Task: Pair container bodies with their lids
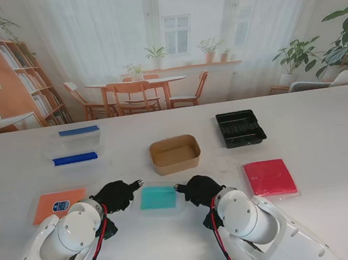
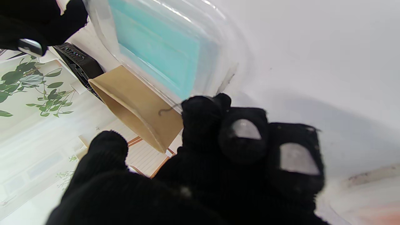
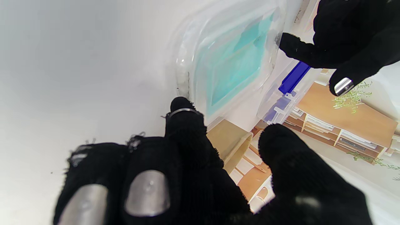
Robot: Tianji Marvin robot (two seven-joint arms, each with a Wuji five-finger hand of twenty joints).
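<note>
A clear lid with a teal panel lies flat on the white table between my two black-gloved hands. My left hand is at the lid's left edge, index fingertip touching the rim, thumb held apart. My right hand is at the right edge, its index fingertip also on the rim. Neither hand encloses the lid. Just beyond it stands an open brown paper container. Farther off sit a black tray and a clear box with blue latches.
An orange lid lies left of my left hand. A red lid lies right of my right hand. The table's far edge runs behind the containers, with chairs and a shelf beyond.
</note>
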